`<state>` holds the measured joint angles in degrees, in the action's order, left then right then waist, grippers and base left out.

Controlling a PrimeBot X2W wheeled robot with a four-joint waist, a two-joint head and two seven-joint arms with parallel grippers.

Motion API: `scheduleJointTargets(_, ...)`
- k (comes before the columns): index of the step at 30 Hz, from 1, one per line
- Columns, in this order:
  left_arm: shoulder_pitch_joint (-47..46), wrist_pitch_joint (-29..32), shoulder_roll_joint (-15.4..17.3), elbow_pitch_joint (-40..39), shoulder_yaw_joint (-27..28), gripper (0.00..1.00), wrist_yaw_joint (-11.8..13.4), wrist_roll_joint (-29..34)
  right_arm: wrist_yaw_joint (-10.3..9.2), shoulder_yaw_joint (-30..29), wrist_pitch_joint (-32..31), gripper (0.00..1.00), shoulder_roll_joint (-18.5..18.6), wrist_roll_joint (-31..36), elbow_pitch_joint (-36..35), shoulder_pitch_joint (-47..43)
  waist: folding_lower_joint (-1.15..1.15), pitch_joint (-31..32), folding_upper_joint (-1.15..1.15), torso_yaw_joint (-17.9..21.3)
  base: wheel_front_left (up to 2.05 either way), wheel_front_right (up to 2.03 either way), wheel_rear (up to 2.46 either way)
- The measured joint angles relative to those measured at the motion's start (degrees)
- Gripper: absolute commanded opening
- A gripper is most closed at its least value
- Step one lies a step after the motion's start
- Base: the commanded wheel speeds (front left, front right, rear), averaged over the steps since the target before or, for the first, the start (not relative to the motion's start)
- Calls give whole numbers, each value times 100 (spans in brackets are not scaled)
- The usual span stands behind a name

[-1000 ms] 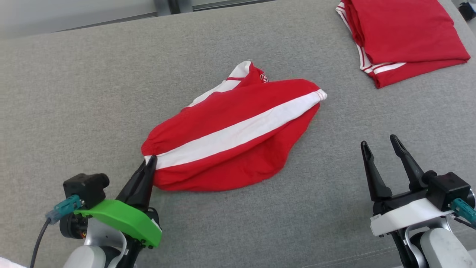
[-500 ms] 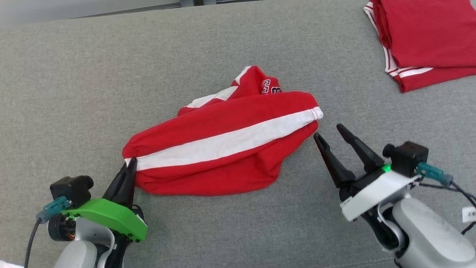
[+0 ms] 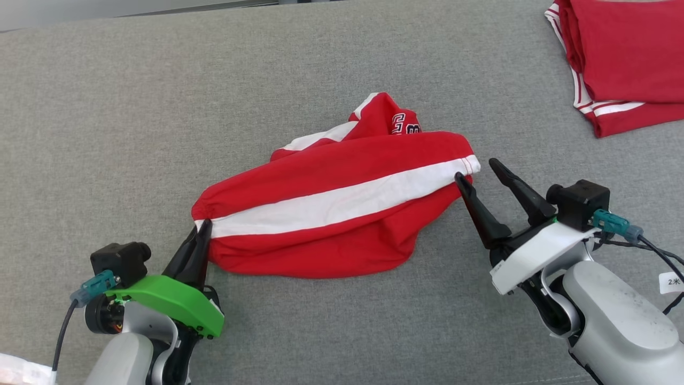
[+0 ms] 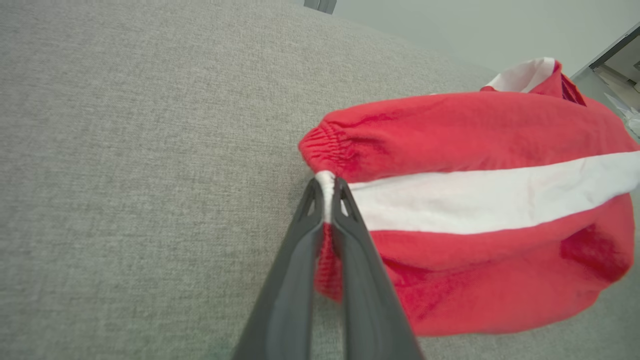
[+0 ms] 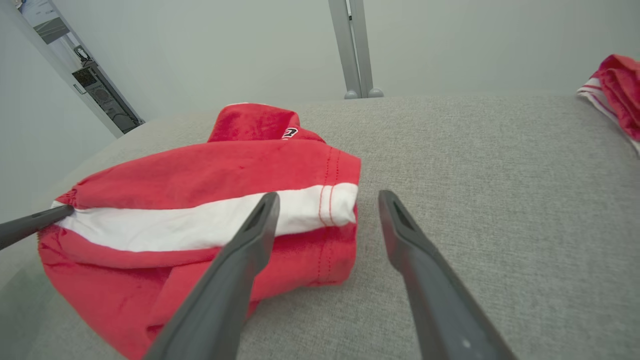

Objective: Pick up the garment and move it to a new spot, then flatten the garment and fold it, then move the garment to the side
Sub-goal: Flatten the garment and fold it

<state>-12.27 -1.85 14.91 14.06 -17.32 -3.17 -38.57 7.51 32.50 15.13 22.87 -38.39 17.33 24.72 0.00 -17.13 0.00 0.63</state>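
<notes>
The left claw (image 3: 204, 228) pinches one end of the garment (image 3: 331, 176); the right claw (image 3: 475, 169) gapes beside the other.

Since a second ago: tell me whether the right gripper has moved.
Yes. Against the folded red pile, the right gripper has moved left and forward, and now stands open at the striped hem of the garment.

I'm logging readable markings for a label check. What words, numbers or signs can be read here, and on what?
"2米": on the white tag at the right edge of the head view; anything after it is cut off.
Dark, white-outlined lettering on the raised fold of the red garment: partly hidden by folds, not readable with certainty.
Nothing else legible.
</notes>
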Motion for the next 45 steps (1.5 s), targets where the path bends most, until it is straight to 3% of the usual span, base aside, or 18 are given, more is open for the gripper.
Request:
scheduleJointTargets(6,-77,-1,0,30,-56,0,-35,15,1,49,0,100,-22,-186,125,47,0,-29,0,-73,0,0,0)
scheduleJointTargets(9,-104,-1,-9,54,-96,0,-37,32,0,119,0,71,-22,-348,118,105,0,-50,0,-90,0,0,0)
scheduleJointTargets(10,-116,-1,-14,60,-103,0,-37,32,1,134,0,49,-22,-413,109,122,0,-53,0,-93,0,0,0)
scheduleJointTargets(11,-128,-2,-20,69,-114,0,-38,32,0,170,0,39,-21,-470,91,138,0,-52,0,-92,0,0,0)
scheduleJointTargets(12,-132,-8,-24,76,-122,0,-40,32,1,211,0,13,-14,-498,80,146,0,-52,0,-90,0,0,0)
scheduleJointTargets(13,-132,-9,-25,82,-124,0,-42,32,0,246,0,0,-3,-524,74,150,0,-52,0,-88,0,0,0)
scheduleJointTargets(20,-240,-32,11,29,-144,0,-88,30,0,243,0,0,137,-798,-182,225,0,-34,0,-40,0,0,0)
scheduleJointTargets(27,-994,495,123,-762,-204,0,-211,-133,0,-460,0,0,497,-922,-704,631,0,-138,0,23,0,0,0)
scheduleJointTargets(32,-2413,1298,198,-1156,-436,0,-319,-214,0,-654,0,0,932,-847,-837,1508,0,-323,0,79,0,0,0)
scheduleJointTargets(36,-3911,1646,115,-1038,-651,0,-377,-109,1,-616,0,0,1271,-790,-700,2535,0,-551,0,143,0,0,0)
scheduleJointTargets(41,-5657,1513,-109,-335,-861,0,-397,108,1,-472,0,0,1579,-622,-392,3922,0,-919,0,234,0,0,0)
scheduleJointTargets(45,-6895,892,-311,274,-1081,0,-421,342,1,-497,0,0,1756,-352,-252,4918,0,-1256,0,307,0,0,0)
